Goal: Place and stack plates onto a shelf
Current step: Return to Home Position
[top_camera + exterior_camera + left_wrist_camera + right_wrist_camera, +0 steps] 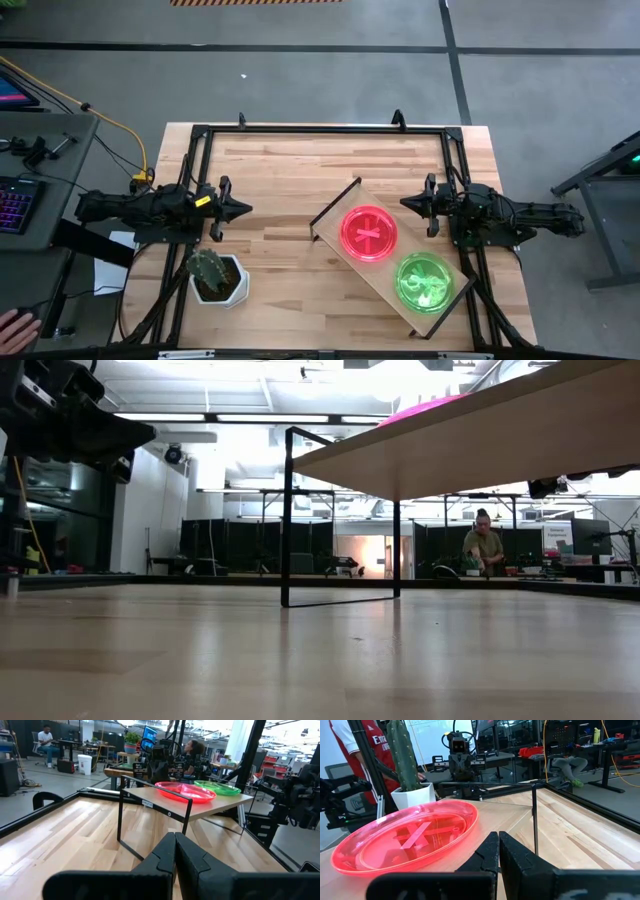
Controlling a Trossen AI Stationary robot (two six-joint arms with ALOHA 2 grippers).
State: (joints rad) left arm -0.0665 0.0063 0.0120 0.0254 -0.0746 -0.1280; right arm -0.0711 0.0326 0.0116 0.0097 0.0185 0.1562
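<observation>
The shelf [332,224] stands slantwise on the table's right half, a light-wood board on thin dark end frames [155,827]. On its top rest neon pink plates [370,233] and, nearer the front edge, neon green plates [425,282]. I cannot tell how many lie in each pile. My left gripper [248,210] hovers shut at the table's left and points level toward the shelf. My right gripper [403,203] hovers shut at the right, just beside the pink plates [410,840]. Neither holds anything.
A cactus in a white pot [218,277] stands at the front left of the table. A black rail frame [320,128] runs round the tabletop. Bare wood lies between my left gripper and the shelf. People stand in the room beyond.
</observation>
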